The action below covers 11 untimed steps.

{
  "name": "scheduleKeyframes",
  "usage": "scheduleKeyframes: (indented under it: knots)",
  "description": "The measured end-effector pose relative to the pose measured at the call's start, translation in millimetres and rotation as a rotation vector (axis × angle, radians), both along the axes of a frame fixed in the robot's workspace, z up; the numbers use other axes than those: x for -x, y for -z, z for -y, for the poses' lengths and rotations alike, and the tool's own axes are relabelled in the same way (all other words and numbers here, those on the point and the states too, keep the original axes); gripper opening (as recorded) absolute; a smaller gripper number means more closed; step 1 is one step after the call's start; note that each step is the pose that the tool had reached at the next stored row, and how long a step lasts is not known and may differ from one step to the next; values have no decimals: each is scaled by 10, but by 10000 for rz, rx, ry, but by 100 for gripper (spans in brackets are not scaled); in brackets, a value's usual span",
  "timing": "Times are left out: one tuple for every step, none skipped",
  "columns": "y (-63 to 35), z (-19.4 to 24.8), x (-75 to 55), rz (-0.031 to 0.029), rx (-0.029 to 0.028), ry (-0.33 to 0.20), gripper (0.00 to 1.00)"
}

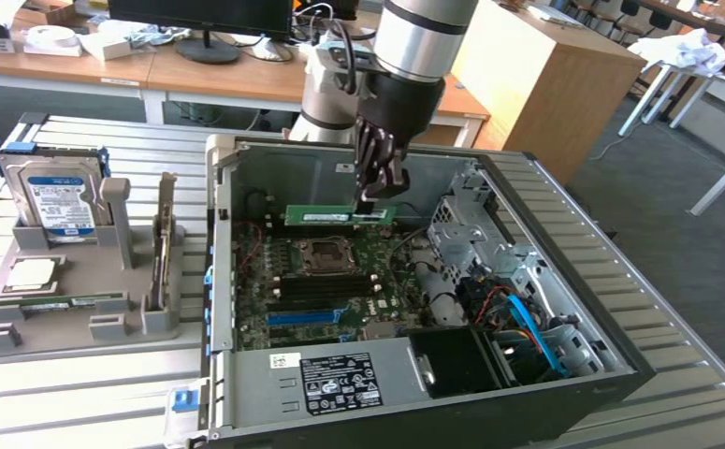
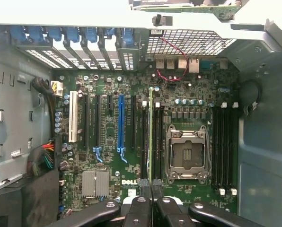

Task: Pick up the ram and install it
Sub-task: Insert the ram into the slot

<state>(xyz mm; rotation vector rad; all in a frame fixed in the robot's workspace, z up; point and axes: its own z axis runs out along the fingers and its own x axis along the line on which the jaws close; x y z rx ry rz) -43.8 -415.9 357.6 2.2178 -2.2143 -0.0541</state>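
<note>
Holding the ram (image 1: pixel 335 215), the gripper (image 1: pixel 379 208) hovers inside the computer case (image 1: pixel 325 173).

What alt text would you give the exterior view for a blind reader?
A robot arm's claw grips a green ram stick above the motherboard inside an open computer case. A hard drive stands in a grey rack at the exterior view's left.

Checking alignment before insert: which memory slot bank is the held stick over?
The slot bank between the CPU socket and blue slot; the ram runs edge-on over it, not the far bank.
</note>
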Motion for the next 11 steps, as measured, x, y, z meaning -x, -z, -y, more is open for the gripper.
scheduleKeyframes:
  knots:
    - [7, 0, 0, 0, 0, 0, 12]
    - [14, 0, 0, 0, 1, 0, 12]
    - [22, 0, 0, 0, 1, 0, 12]
    - [29, 0, 0, 0, 1, 0, 12]
    - [37, 0, 0, -1, 2, 0, 12]
    - [47, 0, 0, -1, 1, 0, 12]
    - [56, 0, 0, -1, 1, 0, 12]
    - [66, 0, 0, -1, 2, 1, 12]
    - [77, 0, 0, -1, 2, 0, 12]
    - [89, 0, 0, 0, 1, 0, 12]
    - [101, 0, 0, 0, 0, 0, 12]
